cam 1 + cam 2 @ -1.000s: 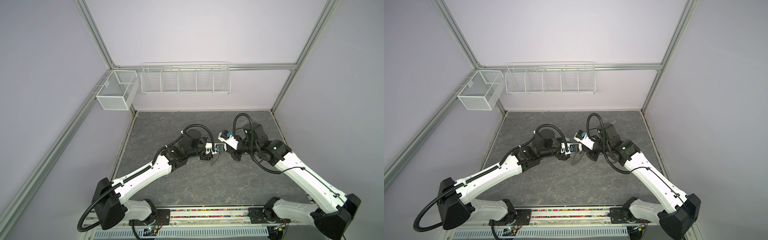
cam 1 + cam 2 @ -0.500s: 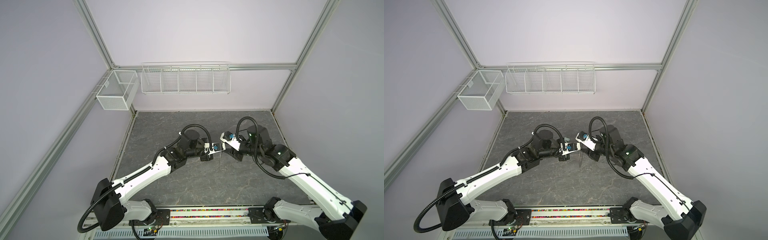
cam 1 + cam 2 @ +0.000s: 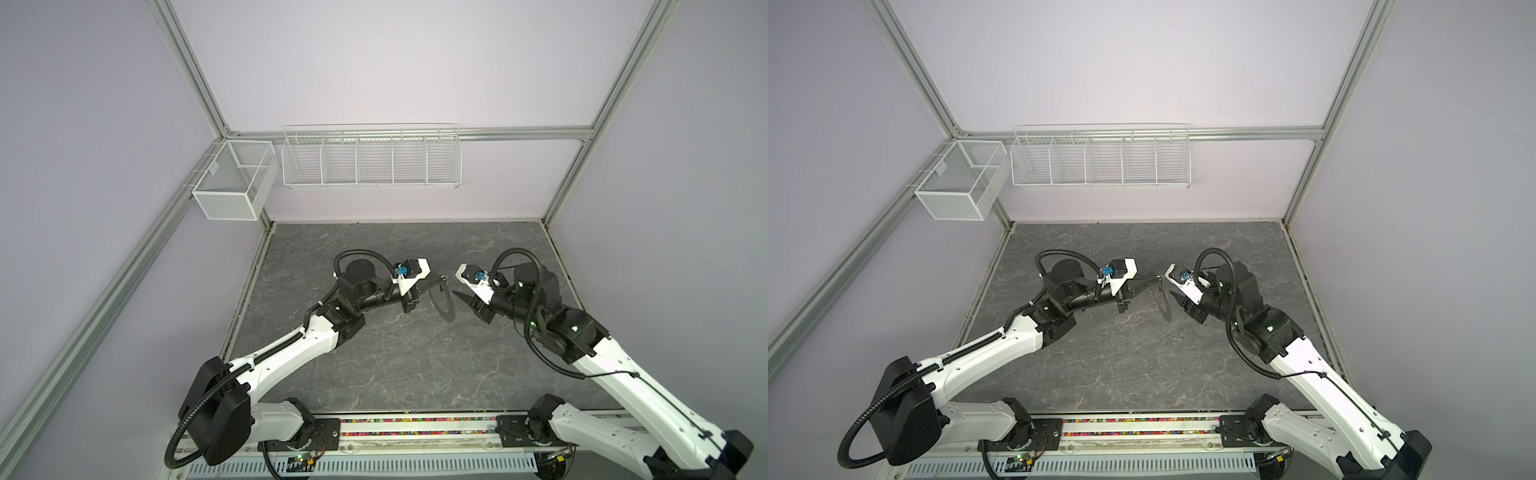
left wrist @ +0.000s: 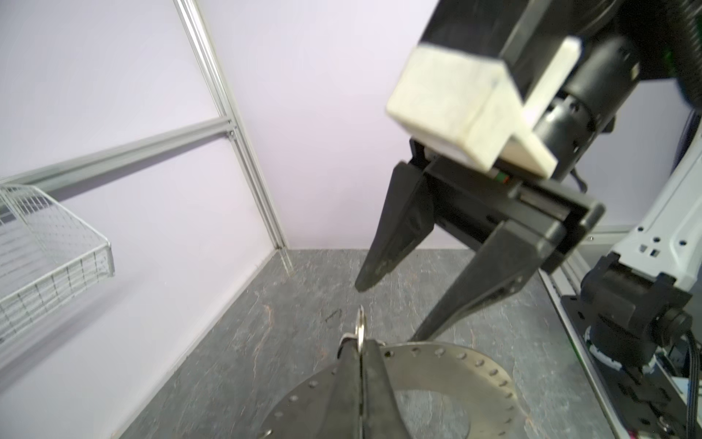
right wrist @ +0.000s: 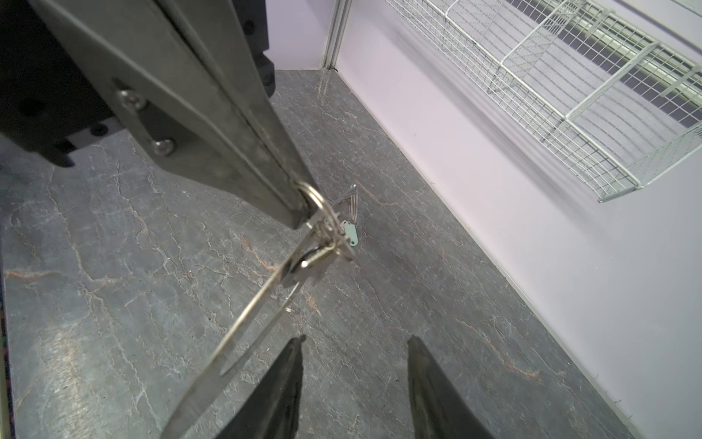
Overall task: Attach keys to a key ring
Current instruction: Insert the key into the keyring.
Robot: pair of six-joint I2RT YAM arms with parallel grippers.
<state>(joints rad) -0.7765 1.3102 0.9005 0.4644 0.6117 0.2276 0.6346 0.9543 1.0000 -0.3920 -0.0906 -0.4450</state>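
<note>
**Fig. – Ring vs. jaws (both top views, both wrist views).**

**L side.** Your L gripper [image 3: 442, 277] is fully shut. In the L wrist view its jaws meet w/ no gap, and a small wire loop [image 4: 360, 327] pokes out from betw. the tips. That loop sits on the rim of the ring [image 4: 461, 370], so you hold the ring by its edge. The disc hangs below the tips, above the mat [image 3: 395, 357]. In both top views it reads as a thin dark oval betw. the two grippers.

**Key.** In the R wrist view a silvery key [image 5: 309, 263] lies against the ring just under the L tips. A pale green tag [image 5: 350, 232] sits just beside the loop cluster. You cannot tell from these views what the tag hangs from.

**R side.** Your R gripper [image 5: 356, 339] stands roughly half open, w/ nothing betw. the jaws, only mat behind the gap. In the R wrist view the ring is edge-on. It runs down past one of the fingers [image 5: 292, 374], outside the gap, not betw. the jaws. In the L wrist view one R finger ends near the loop and the other just beside the ring's rim. Contact there cannot be told. The top views show the R tips just beside the disc.
</note>
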